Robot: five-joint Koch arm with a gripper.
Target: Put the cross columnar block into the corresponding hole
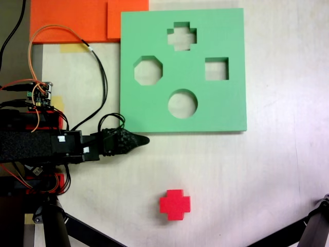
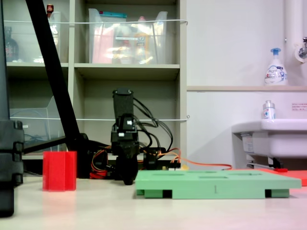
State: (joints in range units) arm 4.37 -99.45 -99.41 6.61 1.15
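Note:
The red cross columnar block stands on the pale table near the first exterior view's bottom centre; in the second exterior view the block is at the left. The green foam board lies at top centre, its plus-shaped hole near the far edge. My gripper points right just below the board's lower left corner, jaws together, nothing in them. In the second exterior view the gripper hangs low by the board's left end.
The board also has octagonal, square and round cutouts. Orange foam sheets lie at top left. Wires and a circuit board crowd the left. Black tripod legs enter at the bottom corners.

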